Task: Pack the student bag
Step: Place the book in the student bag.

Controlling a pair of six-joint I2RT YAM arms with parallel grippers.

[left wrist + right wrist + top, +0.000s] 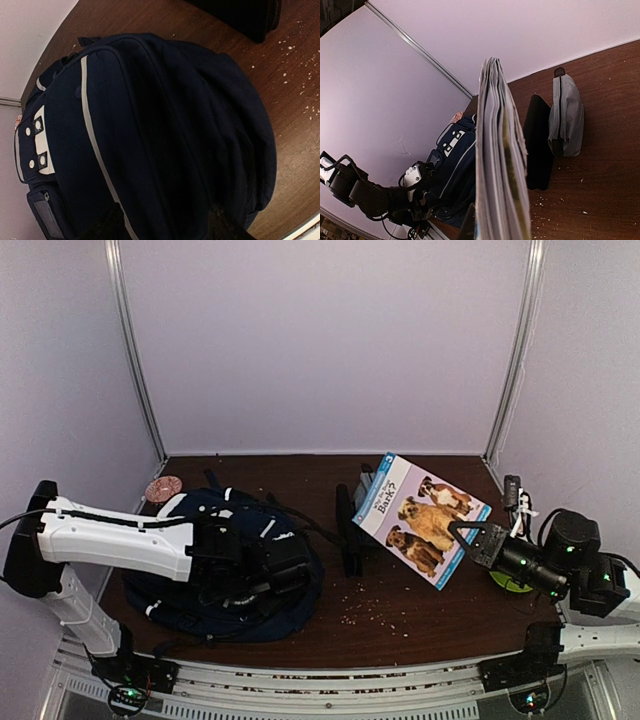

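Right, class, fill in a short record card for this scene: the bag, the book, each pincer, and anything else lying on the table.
Student bag: navy with white trim, lying on the left half of the table; no opening in view
Dog book: on the right half, gripped at one edge
Left pincer: open, over the bag, holding nothing
Right pincer: shut on the dog book
Grey pouch: mid-table, beside a flat black item
Surface: scattered crumbs
Already packed: cannot tell
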